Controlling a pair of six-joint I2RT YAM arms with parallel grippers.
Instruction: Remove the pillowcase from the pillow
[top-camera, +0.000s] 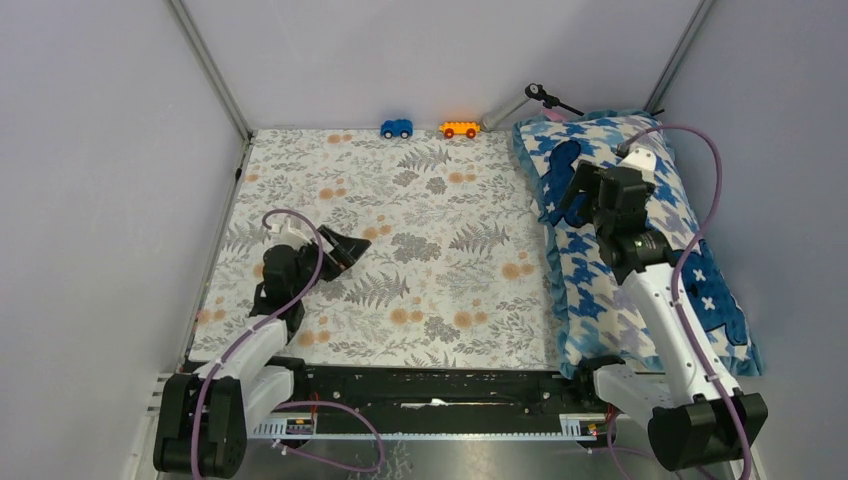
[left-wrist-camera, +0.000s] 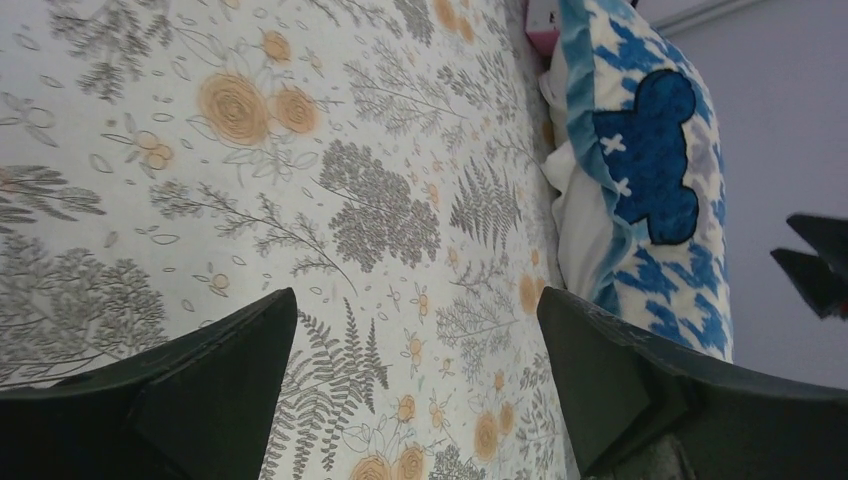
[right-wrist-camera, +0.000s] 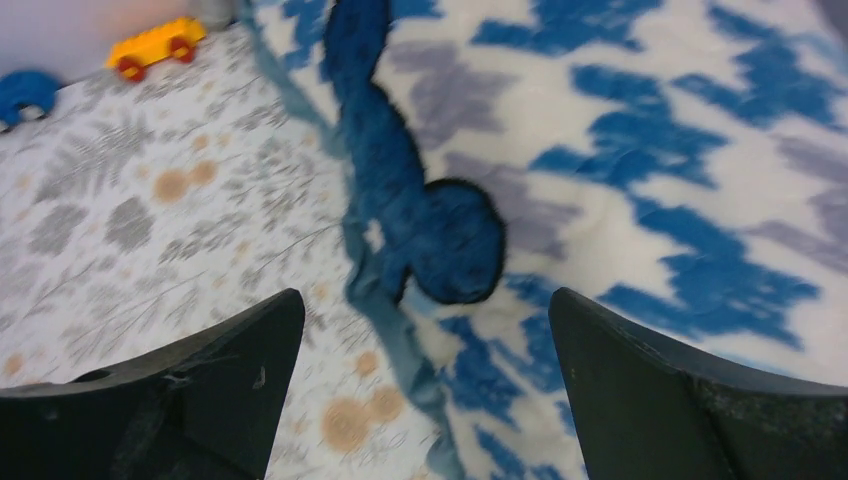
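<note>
1. L pincer (left-wrist-camera: 417, 300): near-left zone of the worktop, over the grey-and-orange floral table cloth (top-camera: 430, 250). Fingers spread wide, nothing between them. Contact w/ the cloth: none.
2. Blue-and-white houndstooth fabric pillowcase w/ dark blue patches and blue edging (top-camera: 600, 300): lies along the R side of the worktop, from the near edge to the far edge, printed face up. It is on the pillow.
3. Plump cream-white pillow (left-wrist-camera: 580, 215): inside the pillowcase. Only a white bulge shows, at the cover's L edge, in the L wrist view.
4. R pincer (right-wrist-camera: 425, 300): over the far half of the pillowcase, close to its L edge, above a dark blue patch. Fingers spread wide, gripping nothing. Contact w/ the fabric: none.
5. Far edge of the worktop: small blue toy car (top-camera: 397, 128) and small orange-yellow toy car w/ red wheels (top-camera: 459, 129), side by side, apart, both just L of the pillowcase's far end.
</note>
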